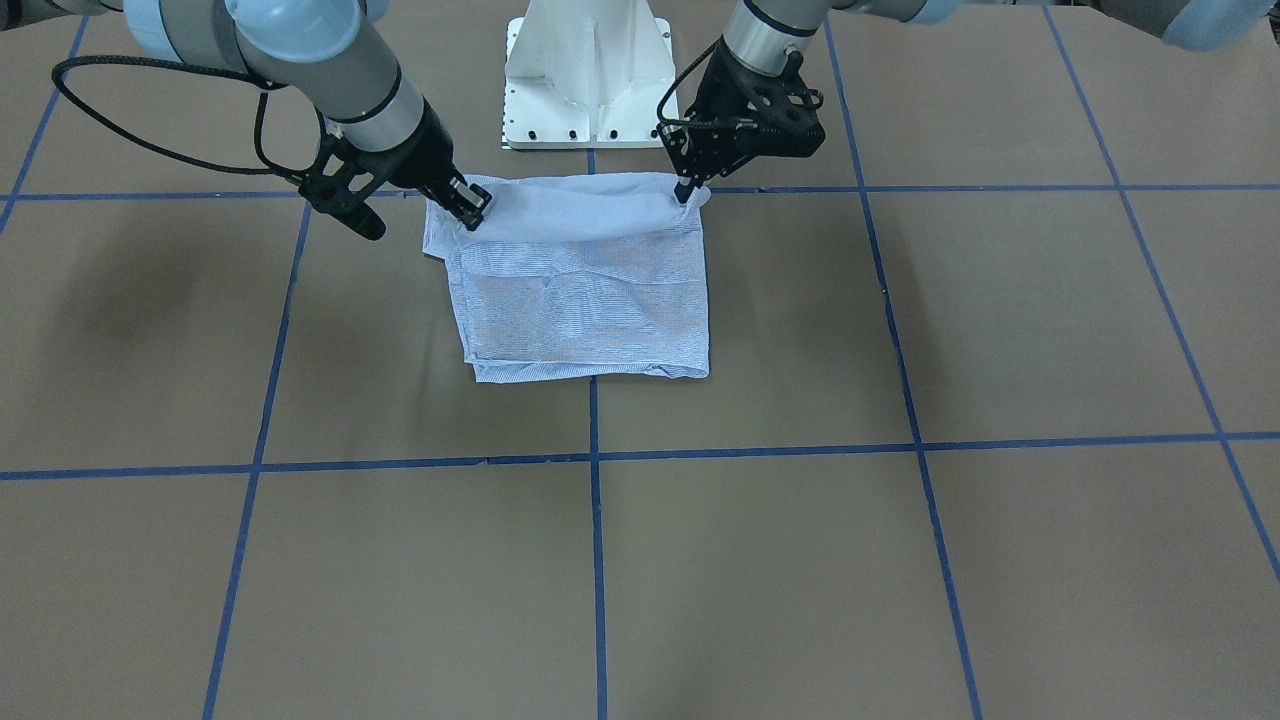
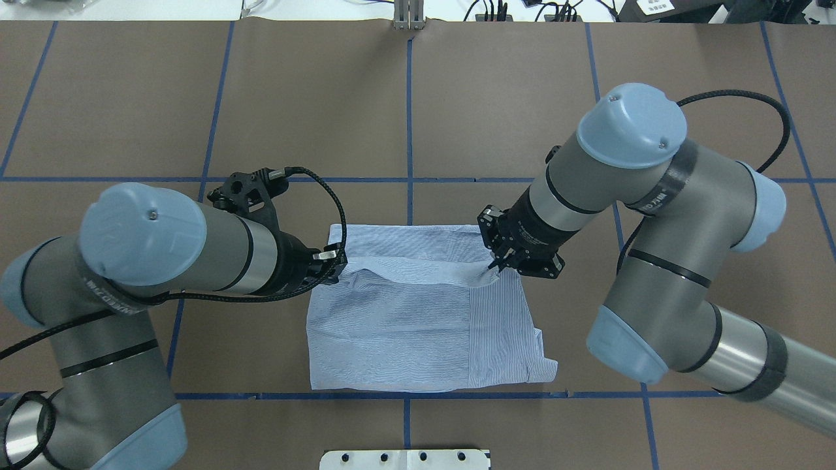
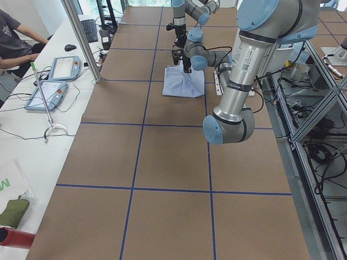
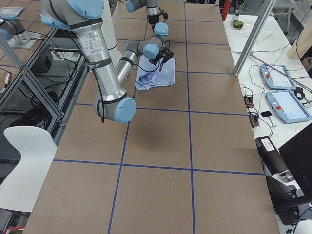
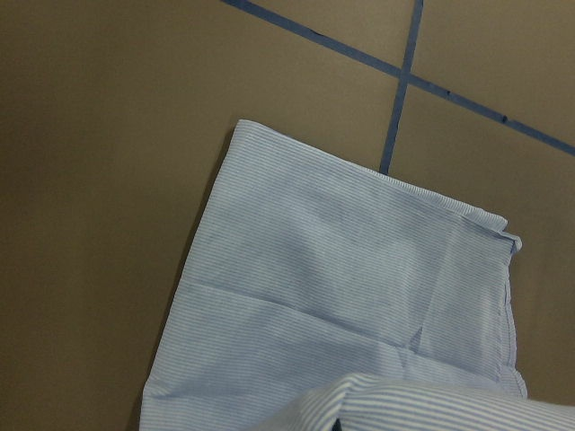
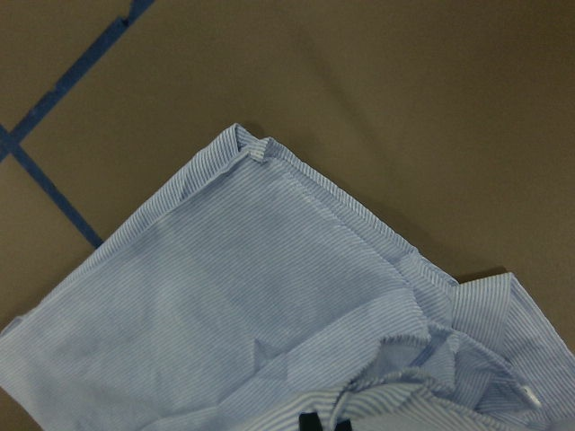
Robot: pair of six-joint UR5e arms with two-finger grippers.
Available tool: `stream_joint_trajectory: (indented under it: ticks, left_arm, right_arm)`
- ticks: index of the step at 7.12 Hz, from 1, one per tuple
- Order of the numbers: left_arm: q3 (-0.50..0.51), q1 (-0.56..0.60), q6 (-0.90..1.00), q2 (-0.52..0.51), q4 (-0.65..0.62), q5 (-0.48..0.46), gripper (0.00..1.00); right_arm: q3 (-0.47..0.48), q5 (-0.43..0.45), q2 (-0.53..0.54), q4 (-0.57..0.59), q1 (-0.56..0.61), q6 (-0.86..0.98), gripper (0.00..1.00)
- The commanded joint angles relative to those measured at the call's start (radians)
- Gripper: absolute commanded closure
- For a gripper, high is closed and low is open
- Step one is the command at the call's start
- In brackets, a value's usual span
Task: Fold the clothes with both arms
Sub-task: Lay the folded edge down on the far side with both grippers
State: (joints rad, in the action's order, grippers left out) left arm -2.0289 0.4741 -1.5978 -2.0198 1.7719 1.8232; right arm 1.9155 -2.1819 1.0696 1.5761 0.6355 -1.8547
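The folded shirt [image 2: 418, 326] is laid on the table [image 2: 130, 98] at centre frame. Its raised fold is clamped at each end by the left gripper [image 2: 334, 262] and the right gripper [image 2: 494, 266].

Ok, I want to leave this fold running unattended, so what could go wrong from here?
1. The shirt sags between the two sets of jaws, so the lifted edge may land creased.
2. The right arm pinches only a little cloth in its jaws, and it might slip out.
3. A stray corner pokes out nearest the robot, so the fold could end crooked.
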Motion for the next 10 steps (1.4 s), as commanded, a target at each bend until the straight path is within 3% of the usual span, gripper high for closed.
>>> stream_joint_trajectory:
  ticks: [1,5,9,10]
  left_arm:
    - [0.104,0.027,0.004,-0.007,0.095,0.001,1.00]
    - [0.252,0.060,0.004,-0.017,0.231,0.001,1.00]
    - [0.263,0.067,0.004,-0.023,0.233,0.001,1.00]
    - [0.262,0.069,-0.001,-0.033,0.231,-0.001,0.72]
  right_arm:
    - [-0.079,0.004,-0.028,-0.002,0.021,0.031,1.00]
    - [-0.234,0.013,-0.128,-0.007,0.024,0.058,1.00]
    - [-0.332,0.025,-0.158,-0.051,0.045,0.104,1.00]
    - [-0.341,0.033,-0.158,-0.079,0.047,0.095,0.04]
